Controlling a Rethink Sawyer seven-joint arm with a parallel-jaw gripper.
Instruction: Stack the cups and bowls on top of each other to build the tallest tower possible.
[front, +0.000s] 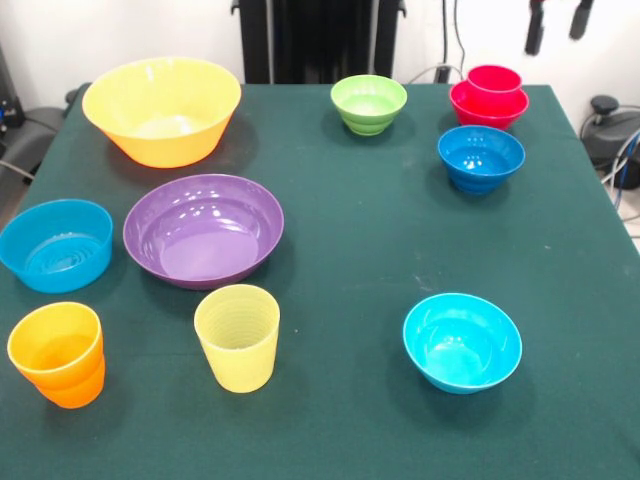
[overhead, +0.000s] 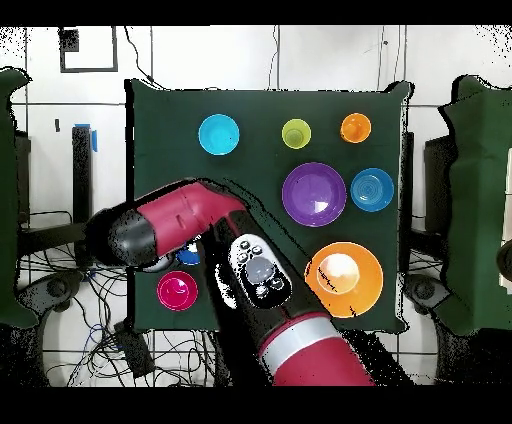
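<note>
Clock bearings in the front view run from the table's middle, 6 o'clock nearest us.

- Near edge: orange cup (front: 57, 352) at 7 o'clock. Pale yellow ribbed cup (front: 238, 335) just right of it, apart from it. Cyan bowl (front: 462, 341) at 5 o'clock. All three stand mouth up, and both cups have their long axis vertical.
- Middle band: light blue straight-sided bowl (front: 56, 243) at 9 o'clock, with the wide purple bowl (front: 204, 228) close beside it. Dark blue bowl (front: 481, 157) at 2 o'clock.
- Far edge: large yellow-orange bowl (front: 162, 108) at 11 o'clock, lime green bowl (front: 369, 103) at 12.
- The tower (front: 490, 95) sits at 1 o'clock: a red cup nested upright in a small red bowl, near the dark blue bowl but not touching it.

From overhead, the red arm (overhead: 185, 222) lies across that same corner and partly covers the dark blue bowl. The tower shows clear of the arm, at about 5 o'clock from its dark outer end.

We see the claw's two dark fingers at the top right of the front view. It is spread, and it holds nothing.

In our judgement, the coming move depends on reach. The tower and the dark blue bowl lie close under the arm. Both loose cups stand at the opposite edge, well apart from it.
</note>
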